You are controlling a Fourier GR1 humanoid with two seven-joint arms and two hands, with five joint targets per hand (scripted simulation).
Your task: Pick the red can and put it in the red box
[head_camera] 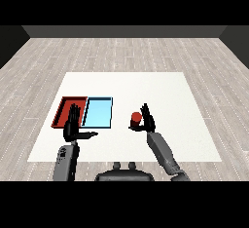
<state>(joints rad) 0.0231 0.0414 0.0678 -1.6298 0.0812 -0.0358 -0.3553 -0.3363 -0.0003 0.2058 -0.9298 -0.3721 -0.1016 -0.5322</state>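
The red can (135, 119) stands upright on the white table (160, 90), right of the two trays. My right hand (147, 120) is at its right side, fingers mostly straight and pointing up, thumb reaching across in front of the can; whether it touches is unclear. The red tray (62, 109) lies at the left with nothing visible in it. My left hand (73, 124) is open, fingers straight up over the red tray's near right corner, thumb sticking out to the right.
A light blue tray (98, 112) lies against the red tray's right side, between it and the can. The table's near edge runs just below both hands.
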